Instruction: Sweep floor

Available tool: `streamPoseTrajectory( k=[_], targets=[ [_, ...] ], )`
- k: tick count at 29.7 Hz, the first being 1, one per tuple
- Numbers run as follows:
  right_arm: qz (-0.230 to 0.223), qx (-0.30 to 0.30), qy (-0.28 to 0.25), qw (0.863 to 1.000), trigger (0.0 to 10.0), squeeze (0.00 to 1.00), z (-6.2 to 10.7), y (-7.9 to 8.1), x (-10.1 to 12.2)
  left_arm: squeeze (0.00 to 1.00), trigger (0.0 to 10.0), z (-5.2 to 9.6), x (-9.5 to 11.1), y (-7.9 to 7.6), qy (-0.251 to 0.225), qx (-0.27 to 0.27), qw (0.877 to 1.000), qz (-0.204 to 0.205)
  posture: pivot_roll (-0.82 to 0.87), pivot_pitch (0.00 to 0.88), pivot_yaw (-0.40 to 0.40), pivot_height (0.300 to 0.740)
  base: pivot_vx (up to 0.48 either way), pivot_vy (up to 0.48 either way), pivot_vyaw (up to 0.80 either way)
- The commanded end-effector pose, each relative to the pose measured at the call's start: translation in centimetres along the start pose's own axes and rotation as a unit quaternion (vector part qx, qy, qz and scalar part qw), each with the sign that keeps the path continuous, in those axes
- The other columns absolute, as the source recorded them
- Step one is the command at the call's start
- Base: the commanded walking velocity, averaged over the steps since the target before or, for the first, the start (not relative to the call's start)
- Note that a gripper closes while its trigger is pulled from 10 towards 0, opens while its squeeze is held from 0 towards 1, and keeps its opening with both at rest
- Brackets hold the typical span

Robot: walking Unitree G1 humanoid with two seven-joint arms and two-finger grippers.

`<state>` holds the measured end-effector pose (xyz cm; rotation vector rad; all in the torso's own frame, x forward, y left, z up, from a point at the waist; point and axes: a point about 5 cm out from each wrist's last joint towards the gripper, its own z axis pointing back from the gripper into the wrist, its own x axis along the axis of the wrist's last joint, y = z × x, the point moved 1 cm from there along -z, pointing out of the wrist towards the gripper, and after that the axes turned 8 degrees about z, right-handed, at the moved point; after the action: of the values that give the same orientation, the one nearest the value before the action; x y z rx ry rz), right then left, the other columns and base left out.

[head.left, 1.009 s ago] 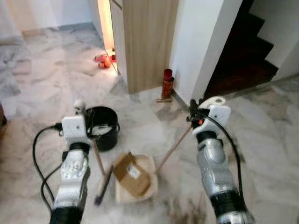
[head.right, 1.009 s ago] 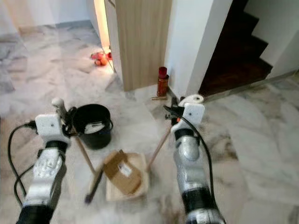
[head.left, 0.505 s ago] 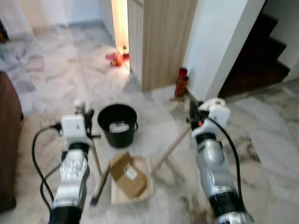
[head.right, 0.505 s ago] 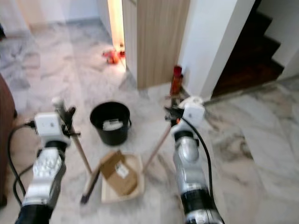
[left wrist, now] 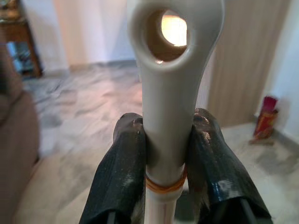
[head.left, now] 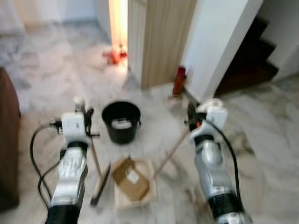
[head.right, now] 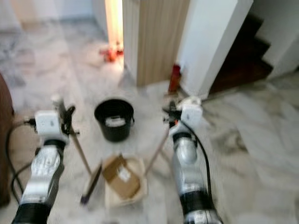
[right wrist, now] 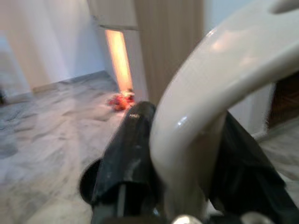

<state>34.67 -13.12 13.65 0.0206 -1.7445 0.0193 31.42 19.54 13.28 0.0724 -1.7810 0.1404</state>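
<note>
I'm gripping the cream-handled broom with its dark bristle head (head.left: pixel 96 172) in my left gripper (left wrist: pixel 168 154), fingers clamped on the handle top. My right gripper (right wrist: pixel 182 154) is squeezing the curved cream handle of the beige dustpan (head.left: pixel 152 198), which is holding brown cardboard (head.left: pixel 131 179), near a black bucket (head.left: pixel 121 122) on the marble floor (head.left: pixel 46 79).

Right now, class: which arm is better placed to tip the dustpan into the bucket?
Right: its end effector holds the dustpan handle, with the bucket just beyond. The left end effector holds the broom.
</note>
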Motion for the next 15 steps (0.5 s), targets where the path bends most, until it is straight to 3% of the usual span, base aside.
streamPoseTrajectory(
  k=[1,15],
  targets=[
    [-0.009,-0.011,-0.007,1.000,10.0,0.00,0.23,-0.48,0.15,0.00,10.0,-0.31,0.69,-0.30,-0.013,-0.004,1.000,0.000,0.04,0.036,-0.039,0.740,0.326,0.000,0.00],
    [-0.010,-0.007,-0.007,1.000,10.0,0.00,0.30,-0.25,0.06,0.00,10.0,-0.26,0.64,-0.31,-0.012,-0.005,1.000,0.003,0.04,0.016,-0.035,0.740,0.339,0.000,0.00]
  ],
)
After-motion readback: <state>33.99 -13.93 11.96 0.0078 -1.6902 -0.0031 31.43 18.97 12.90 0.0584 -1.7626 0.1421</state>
